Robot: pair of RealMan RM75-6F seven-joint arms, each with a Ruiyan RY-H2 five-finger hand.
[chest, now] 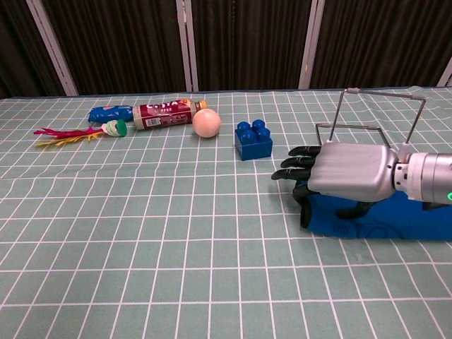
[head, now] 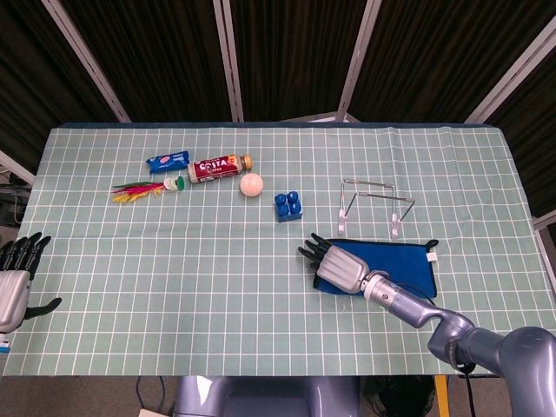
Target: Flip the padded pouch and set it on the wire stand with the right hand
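Fingers [chest: 300, 162] of my right hand [head: 340, 266] reach out flat above the left edge of the padded pouch [head: 404, 261], gripping nothing. Just beyond it stands the wire stand [head: 373, 201]. My left hand [head: 16, 280] hovers spread at the table's [head: 174, 295] near-left edge.

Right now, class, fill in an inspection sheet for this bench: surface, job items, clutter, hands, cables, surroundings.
Surface: table under a green grid cloth, flat.
Job's things: blue padded pouch lies flat near the front right; wire stand stands upright behind it, bare.
Clutter: blue brick, pale ball, bottle on its side, blue packet, feathered shuttlecock.
Hands: right hand rests over the pouch's left end, fingers extended; whether it grips cannot be told. Left hand open at the left edge.
Cables: a black one hangs from the right arm at the near edge.
Surroundings: dark curtains with pale poles behind.
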